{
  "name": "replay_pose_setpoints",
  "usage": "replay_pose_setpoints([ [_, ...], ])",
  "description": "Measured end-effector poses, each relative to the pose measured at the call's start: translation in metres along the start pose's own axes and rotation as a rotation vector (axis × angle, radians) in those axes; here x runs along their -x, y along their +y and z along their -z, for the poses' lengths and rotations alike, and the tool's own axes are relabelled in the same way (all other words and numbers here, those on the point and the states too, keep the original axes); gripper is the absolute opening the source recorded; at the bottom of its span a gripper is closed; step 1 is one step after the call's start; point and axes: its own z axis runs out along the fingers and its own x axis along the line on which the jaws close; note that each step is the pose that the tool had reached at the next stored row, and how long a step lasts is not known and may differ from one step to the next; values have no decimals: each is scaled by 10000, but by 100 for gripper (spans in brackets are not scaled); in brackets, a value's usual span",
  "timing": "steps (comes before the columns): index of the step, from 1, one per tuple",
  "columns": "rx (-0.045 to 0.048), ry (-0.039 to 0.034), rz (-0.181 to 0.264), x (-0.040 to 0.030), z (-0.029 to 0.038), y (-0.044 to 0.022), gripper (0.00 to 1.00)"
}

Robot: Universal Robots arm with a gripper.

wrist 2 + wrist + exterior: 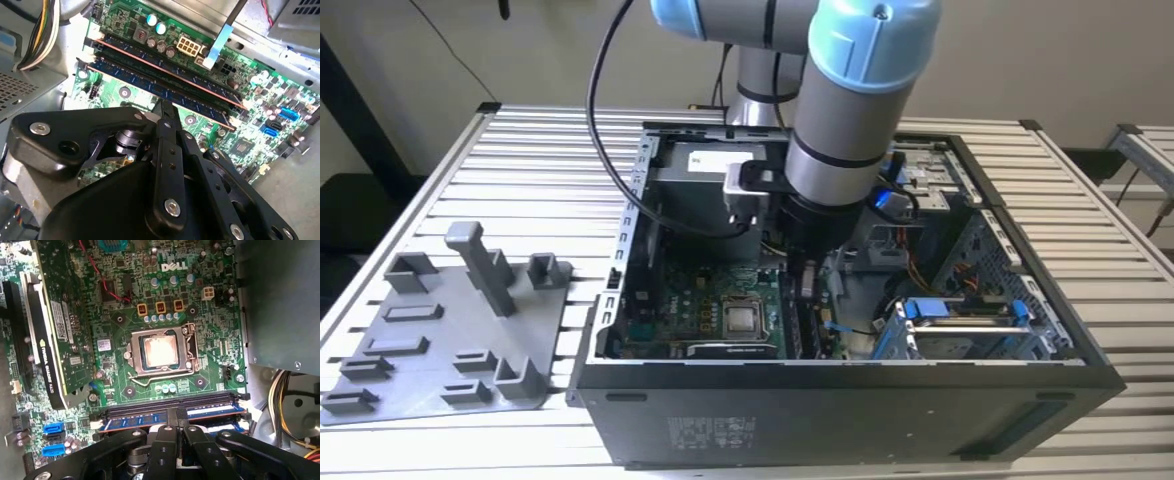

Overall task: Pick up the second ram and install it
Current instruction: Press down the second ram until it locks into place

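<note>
My gripper [807,272] reaches down into the open computer case [854,400], over the motherboard's memory slots. The second ram [145,80] is a long blue strip lying in the slot nearer the gripper in the second wrist view. In the first wrist view the second ram [140,419] runs across just beyond the fingers. The gripper [165,107] is shut, and its tips rest on the strip's upper edge at about mid length. Another blue ram strip [170,70] sits in the neighbouring slot, and its end [235,427] shows beside the gripper [176,415].
A filled processor socket [160,352] lies beyond the slots, and a graphics card [50,340] stands upright next to it. Yellow and black cables [42,30] hang close by. A grey fixture tray [440,330] lies on the slatted table at the exterior view's left. Blue drive-bay clips [961,310] sit at the case's right.
</note>
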Motion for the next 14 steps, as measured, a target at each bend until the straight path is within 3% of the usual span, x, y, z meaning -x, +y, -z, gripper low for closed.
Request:
replay_pose_setpoints([
  [4,16,8,242,1,-5,-8,11],
  [14,18,17,304,4,-40,-11,11],
])
